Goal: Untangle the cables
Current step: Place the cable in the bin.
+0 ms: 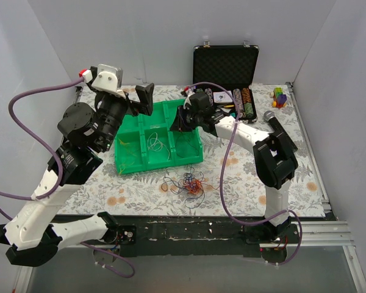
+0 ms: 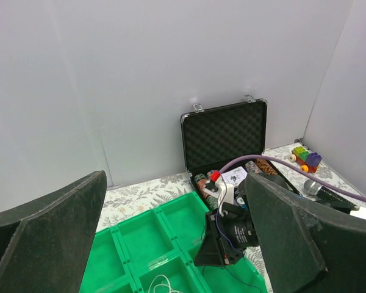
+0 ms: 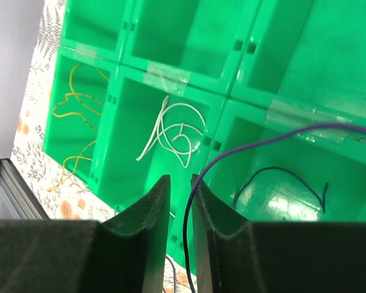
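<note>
While left fingers [image 2: 55, 244] gape, right fingers [image 3: 160, 226] part slightly behind one purple wire [image 3: 244, 149].

Even, diffuse white light fills the enclosure, leaving the pale walls bright and shadows soft in the overhead view. The green tray [image 1: 158, 137] is vivid and saturated; in the right wrist view a bright glare patch sits on its glossy floor beside the dark blue wire [image 3: 280, 183]. The black foam fingers [image 2: 46, 241] loom dark and soft-edged at the close foreground of both wrist views. The background stays reasonably sharp.
</note>
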`<state>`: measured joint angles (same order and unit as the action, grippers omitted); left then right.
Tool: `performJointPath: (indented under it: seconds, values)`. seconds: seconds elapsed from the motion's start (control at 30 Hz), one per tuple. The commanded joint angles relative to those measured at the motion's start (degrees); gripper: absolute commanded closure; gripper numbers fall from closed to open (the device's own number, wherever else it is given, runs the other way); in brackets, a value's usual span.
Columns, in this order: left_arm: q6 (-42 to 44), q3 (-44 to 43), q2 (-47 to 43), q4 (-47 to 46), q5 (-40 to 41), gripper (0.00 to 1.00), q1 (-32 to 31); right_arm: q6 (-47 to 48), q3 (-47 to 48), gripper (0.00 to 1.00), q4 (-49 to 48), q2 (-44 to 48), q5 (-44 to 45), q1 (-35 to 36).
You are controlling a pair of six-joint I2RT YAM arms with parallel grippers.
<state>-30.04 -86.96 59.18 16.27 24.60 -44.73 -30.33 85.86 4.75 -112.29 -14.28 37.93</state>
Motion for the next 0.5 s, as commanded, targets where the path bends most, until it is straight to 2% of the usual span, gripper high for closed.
performJointPath:
  seconds: [0.0,0.1,0.23,0.27,0.47]
  values:
    - [0.34,0.65,-1.52,-0.45,-0.43,0.02,0.52,-2.45,3.87,0.67,0.34,0.93,-2.50,-0.93]
    - [0.25,0.74,-1.52,-0.54,-0.61,0.02,0.52,-2.55,5.09,0.50,3.49,0.93,-2.34,-0.93]
    - [0.25,0.74,-1.52,-0.45,-0.78,0.02,0.52,0.96,7.03,0.40,9.21,1.98,2.75,-0.49]
    - [0.25,0.65,-1.43,-0.54,-0.78,0.02,0.52,2.02,7.56,0.34,11.13,2.07,3.90,-0.49]
    - [0.42,0.65,-1.08,-0.63,-0.87,0.02,0.52,11.07,15.99,0.30,23.45,-0.91,17.50,2.66]
